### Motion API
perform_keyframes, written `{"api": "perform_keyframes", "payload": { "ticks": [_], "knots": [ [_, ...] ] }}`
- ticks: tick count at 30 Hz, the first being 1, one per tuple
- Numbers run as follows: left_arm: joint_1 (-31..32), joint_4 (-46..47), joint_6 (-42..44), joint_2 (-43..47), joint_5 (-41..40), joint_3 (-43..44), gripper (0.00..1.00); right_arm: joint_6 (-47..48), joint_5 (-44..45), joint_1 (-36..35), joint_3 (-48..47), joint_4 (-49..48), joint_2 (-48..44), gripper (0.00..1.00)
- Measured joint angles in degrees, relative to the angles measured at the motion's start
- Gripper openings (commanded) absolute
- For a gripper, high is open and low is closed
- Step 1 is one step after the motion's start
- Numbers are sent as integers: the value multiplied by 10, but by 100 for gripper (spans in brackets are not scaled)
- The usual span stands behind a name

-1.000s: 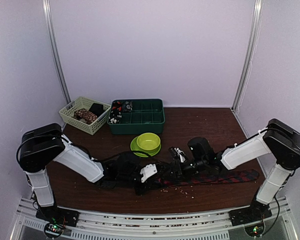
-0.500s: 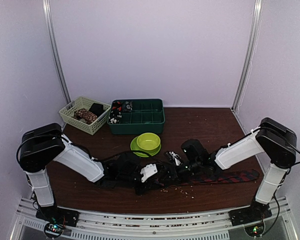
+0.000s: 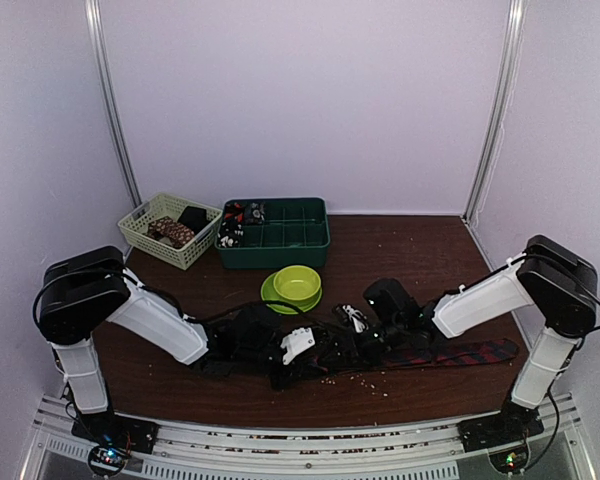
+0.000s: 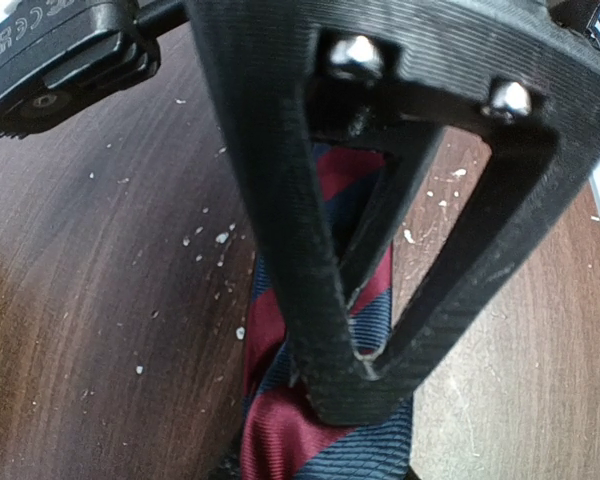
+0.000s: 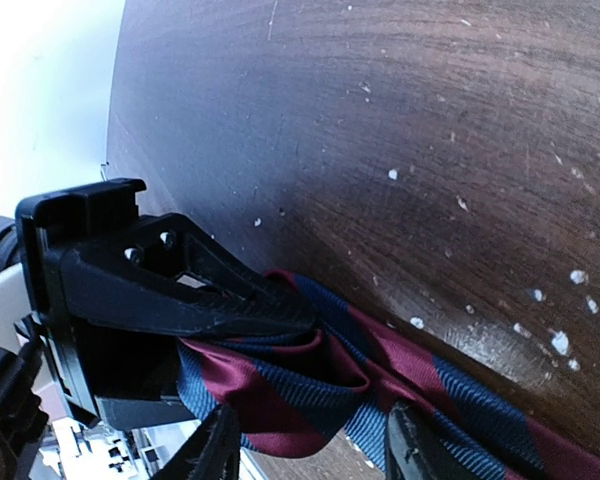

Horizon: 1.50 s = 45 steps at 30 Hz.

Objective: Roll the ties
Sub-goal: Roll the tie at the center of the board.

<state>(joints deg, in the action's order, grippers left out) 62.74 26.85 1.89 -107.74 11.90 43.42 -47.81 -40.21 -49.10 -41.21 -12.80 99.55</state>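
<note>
One tie point(image 3: 450, 353), striped red and navy, lies along the front of the table, its wide end to the right. Its left end is bunched into a loose fold point(image 5: 310, 380). My left gripper point(image 3: 318, 358) is part open at that fold; in the left wrist view a finger lies over the fabric point(image 4: 280, 435). My right gripper point(image 3: 358, 343) sits just right of it, low over the tie. In the right wrist view it point(image 5: 315, 450) stands open, one finger point(image 5: 215, 450) on each side of the fold, facing the left gripper's black fingers point(image 5: 210, 290).
A lime-green bowl point(image 3: 297, 283) on a matching plate point(image 3: 273, 302) stands just behind the grippers. A dark green divided tray point(image 3: 280, 247) and a pale basket point(image 3: 140, 237) with rolled items are at the back left. White crumbs point(image 3: 365, 378) dot the wood.
My right gripper has come down toward the tie and opened a little wider. The left arm has not moved.
</note>
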Motion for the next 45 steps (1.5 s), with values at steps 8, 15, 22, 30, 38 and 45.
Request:
{"api": "perform_keyframes", "payload": {
  "ticks": [8, 15, 22, 30, 38, 45],
  "knots": [
    [0, 0, 0, 0, 0, 0, 29, -19, -13, 0, -4, -18, 3, 35],
    [0, 0, 0, 0, 0, 0, 29, -41, -30, -1, -11, -46, 22, 39],
    [0, 0, 0, 0, 0, 0, 29, -47, -37, -2, -19, -49, 26, 9],
    [0, 0, 0, -1, -1, 0, 40, -34, -40, -4, -26, -47, 28, 0],
    [0, 1, -4, 14, -16, -16, 70, 4, -37, 1, -19, -33, 28, 0],
    [-1, 81, -21, 49, -26, -91, 82, 32, -34, 21, 11, -44, 28, 0]
  ]
}}
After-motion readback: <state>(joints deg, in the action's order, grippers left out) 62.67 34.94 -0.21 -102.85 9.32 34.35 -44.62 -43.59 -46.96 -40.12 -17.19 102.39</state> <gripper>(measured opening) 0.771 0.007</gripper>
